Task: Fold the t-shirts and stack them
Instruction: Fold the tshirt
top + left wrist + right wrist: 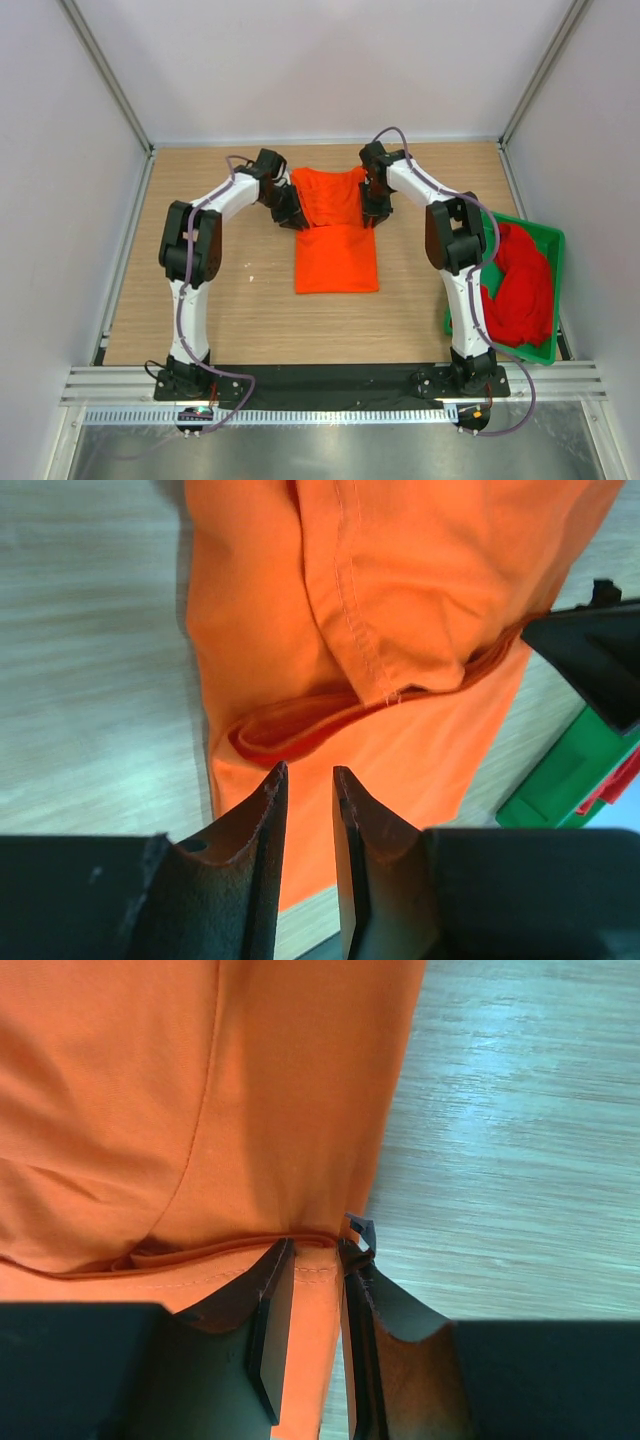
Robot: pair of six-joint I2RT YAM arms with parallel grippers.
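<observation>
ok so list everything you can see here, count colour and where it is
orange t-shirt: one, bright orange, table centre, partly folded
red t-shirts: bunched heap, number unclear, deep red, inside the tray
tray: one, green, right side of the table
table: one, light wood, under everything
left arm: one, white and black, reaching to the shirt's left side
right arm: one, white and black, reaching to its right side
left end effector: black, at the shirt, grip unclear
right end effector: black, part open at the shirt's edge
</observation>
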